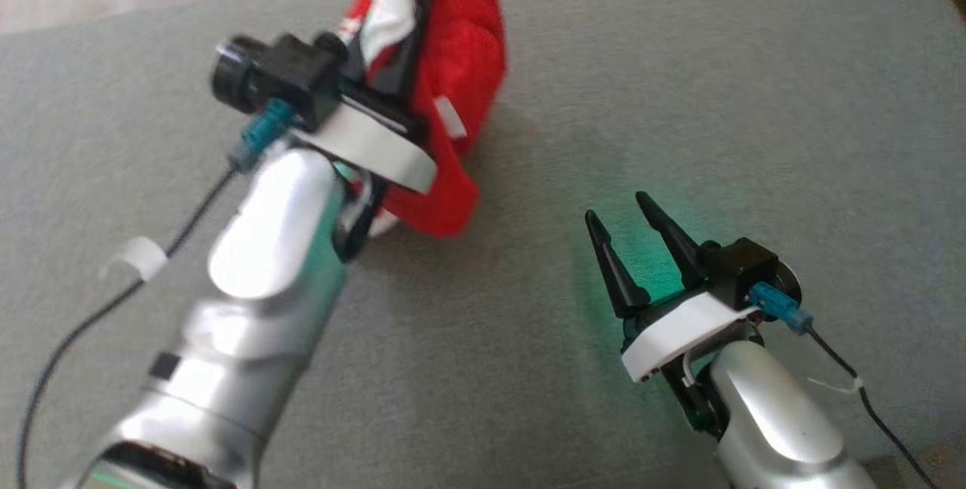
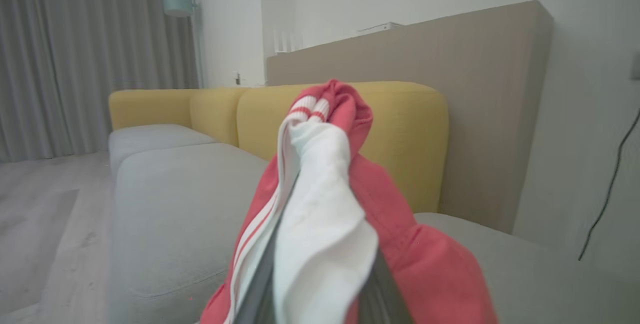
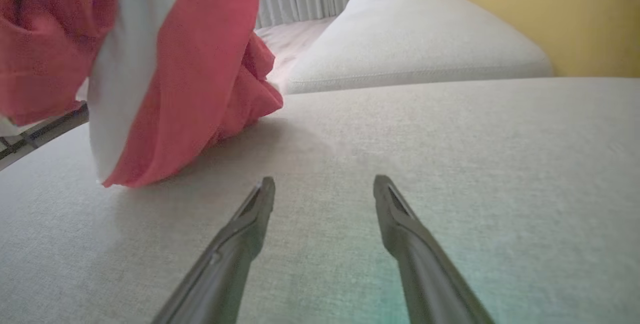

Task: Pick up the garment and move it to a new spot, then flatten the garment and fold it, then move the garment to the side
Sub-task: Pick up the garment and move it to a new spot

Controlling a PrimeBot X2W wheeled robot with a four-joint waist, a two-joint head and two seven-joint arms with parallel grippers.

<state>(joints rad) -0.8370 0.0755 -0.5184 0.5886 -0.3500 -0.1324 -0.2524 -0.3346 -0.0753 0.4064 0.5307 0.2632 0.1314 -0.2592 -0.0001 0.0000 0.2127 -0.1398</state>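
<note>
Garment (image 1: 469, 44), 1, in left hand (image 1: 404, 59); 1 sofa (image 1: 717, 81)

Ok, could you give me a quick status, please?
Left gripper shut on the red-and-white garment, lower end on grey cushion. Right gripper open, empty. No obstacle seen.

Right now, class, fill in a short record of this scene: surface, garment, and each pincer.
surface: grey sofa seat, with a yellow backrest behind
garment: red and white, bunched, held up, lower end resting on the seat
left pincer: shut on the garment
right pincer: open, empty, low over the seat, apart from the garment
</note>
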